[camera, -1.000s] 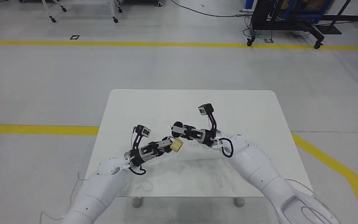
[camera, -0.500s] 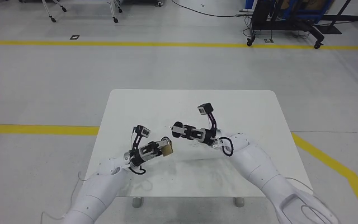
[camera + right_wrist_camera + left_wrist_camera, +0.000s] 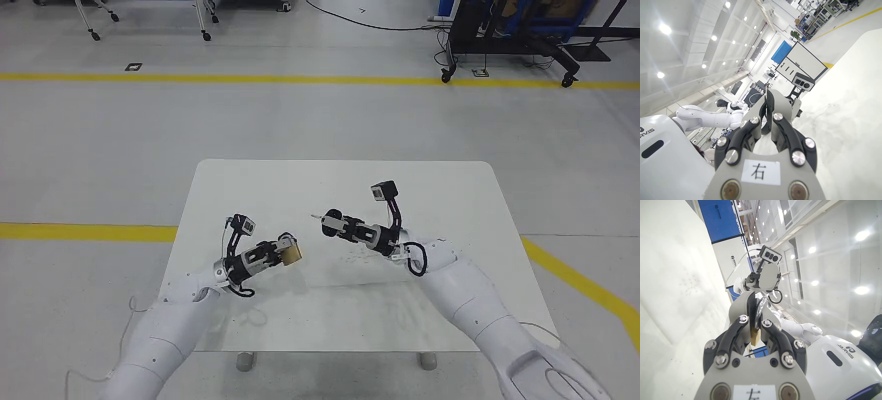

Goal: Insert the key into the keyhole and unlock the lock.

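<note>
1. Padlock: a small brass padlock with a silver shackle [image 3: 290,252] is clamped in the left hand [image 3: 282,254]. It is held over the white rectangular bench [image 3: 440,190], left of the bench's middle in the top view.
2. In the left wrist view the grey fingers [image 3: 736,309] are closed on the padlock [image 3: 755,336]. The shackle [image 3: 760,307] runs up between them, and the brass body sits back toward the wrist.
3. Key: a small silver metal key [image 3: 317,215] is pinched in the right hand [image 3: 328,221], over the bench near its middle. Its tip points left and slightly away from the robot.
4. In the right wrist view the right hand [image 3: 766,98] has its fingers pressed together. The key [image 3: 765,90] shows edge-on as a thin sliver past the fingertips.
5. Key and padlock are apart, with open bench between the two hands in the top view. The key is not yet in the lock.
6. In the left wrist view the right hand [image 3: 768,279] sits beyond the padlock. The key [image 3: 786,273] sticks out from its side.
</note>
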Available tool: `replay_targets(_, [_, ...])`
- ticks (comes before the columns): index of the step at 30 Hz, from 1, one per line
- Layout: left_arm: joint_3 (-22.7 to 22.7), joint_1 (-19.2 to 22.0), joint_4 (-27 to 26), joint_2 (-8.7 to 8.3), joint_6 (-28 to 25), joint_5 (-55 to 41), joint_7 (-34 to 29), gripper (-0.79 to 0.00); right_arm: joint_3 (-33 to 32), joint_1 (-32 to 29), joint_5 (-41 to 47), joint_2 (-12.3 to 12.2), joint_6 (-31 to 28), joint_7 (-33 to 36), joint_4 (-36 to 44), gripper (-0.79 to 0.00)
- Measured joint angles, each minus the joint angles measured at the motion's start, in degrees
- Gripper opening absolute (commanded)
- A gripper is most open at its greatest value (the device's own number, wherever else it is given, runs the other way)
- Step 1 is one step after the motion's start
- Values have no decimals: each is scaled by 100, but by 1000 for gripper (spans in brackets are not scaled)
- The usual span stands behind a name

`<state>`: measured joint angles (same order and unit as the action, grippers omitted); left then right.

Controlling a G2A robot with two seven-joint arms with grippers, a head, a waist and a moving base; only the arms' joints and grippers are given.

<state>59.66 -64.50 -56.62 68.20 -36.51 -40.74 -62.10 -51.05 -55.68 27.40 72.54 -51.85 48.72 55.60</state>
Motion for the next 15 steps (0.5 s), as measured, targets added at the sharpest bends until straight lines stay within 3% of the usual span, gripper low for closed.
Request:
replay_targets(4, [-92, 72, -296, 32, 829, 407, 796, -785, -67, -132, -39, -24, 131, -144, 183, -785])
replay_targets(8, [-256, 378, -542, 112, 2139, 578, 1556, -785, -373, -562, 23, -143, 481, -402, 559, -785])
replay_targets(11, [-417, 707, -479, 232, 2980, 183, 1701, -785, -644, -927, 126, -251, 894, -473, 860, -785])
replay_targets(15, [-693, 1120, -106, 400, 3205, 33, 1854, -785, -1002, -1362, 138, -385, 1405, -499, 1372, -785])
